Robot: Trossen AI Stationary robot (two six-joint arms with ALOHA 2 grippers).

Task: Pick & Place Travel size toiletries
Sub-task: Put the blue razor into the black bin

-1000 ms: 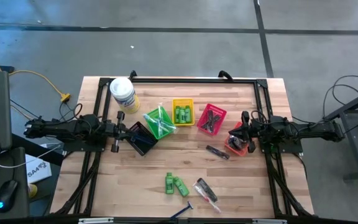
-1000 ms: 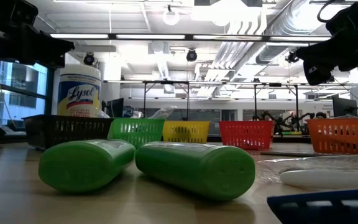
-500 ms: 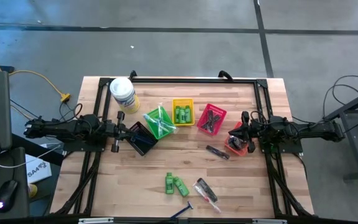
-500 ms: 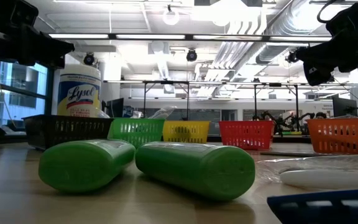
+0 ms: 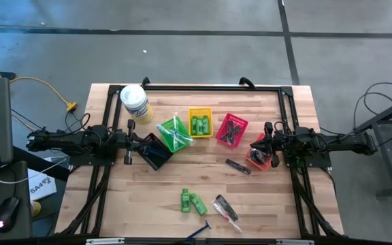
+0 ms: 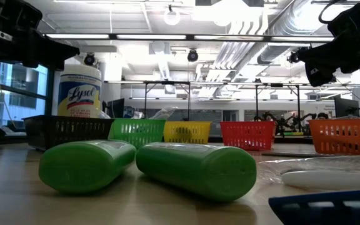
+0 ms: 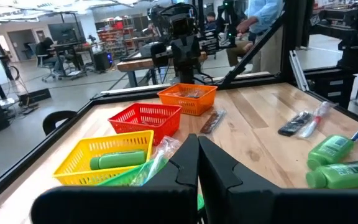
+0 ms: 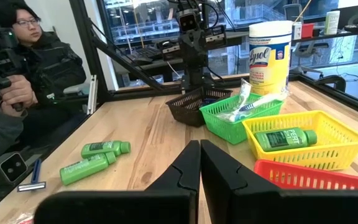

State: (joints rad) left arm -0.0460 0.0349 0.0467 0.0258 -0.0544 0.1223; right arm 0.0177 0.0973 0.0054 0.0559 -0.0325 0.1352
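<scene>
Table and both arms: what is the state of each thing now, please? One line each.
left gripper: shut, empty, above black basket.
right gripper: shut, empty, above orange basket.
two green bottles: lying loose on table.
yellow basket: holds green bottles.
green basket: holds wrapped toothbrushes.
red basket: holds dark items.
razor: lying at table edge.
wipes tub: upright.

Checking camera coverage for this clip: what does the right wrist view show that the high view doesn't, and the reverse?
Only the right wrist view shows a seated person beyond the table edge. Only the high view shows the orange plastic basket under the right gripper and the dark comb lying beside it. Both show the white wipes tub, the yellow plastic basket and two bright green mini bottles lying loose.
</scene>
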